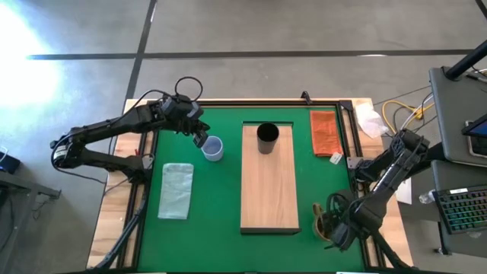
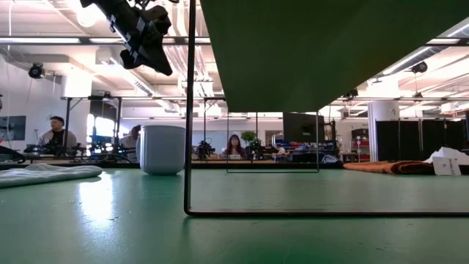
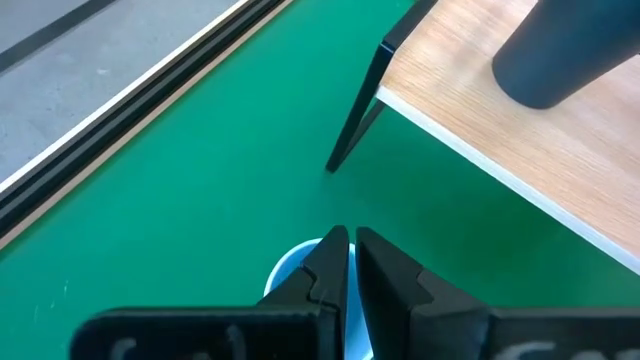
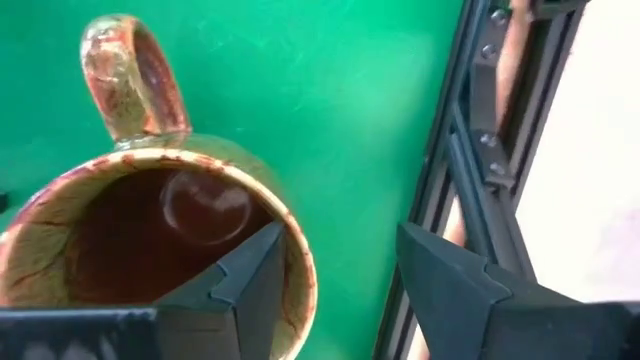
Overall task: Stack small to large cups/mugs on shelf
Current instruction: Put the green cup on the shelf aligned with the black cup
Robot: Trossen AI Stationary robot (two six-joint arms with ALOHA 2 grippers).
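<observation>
**Table inventory: three cups, one shelf, two arms**

1. We find the long light-wood shelf board (image 1: 269, 183) at the centre of the high view, raised on thin dark legs above the green table mat (image 1: 217, 213).
2. We find the black handleless tumbler (image 1: 267, 138) standing upright on the top end of the board, alone there.
3. We find the pale blue-white mug (image 1: 213, 148) on the mat just left of the board's upper left corner, upright, mouth open upward. In the low view it stands left of centre (image 2: 162, 149), apart from the board's leg.
4. We find the brown-olive glazed mug with a loop handle (image 4: 150, 230) on the mat at the lower right of the high view (image 1: 323, 221), just right of the board's lower corner.
5. The left gripper (image 1: 199, 137) hangs above the pale mug's upper left side. Its fingers (image 3: 325, 275) are pressed nearly together and hold nothing, the mug's rim showing below them.
6. The right gripper (image 4: 335, 265) sits low over the brown mug, fingers spread: one finger (image 4: 250, 275) lies over the mug's mouth, the other outside its rim.
7. We also list a folded pale green cloth (image 1: 176, 190) at left and a small orange-red cloth (image 1: 325, 133) at upper right.
</observation>
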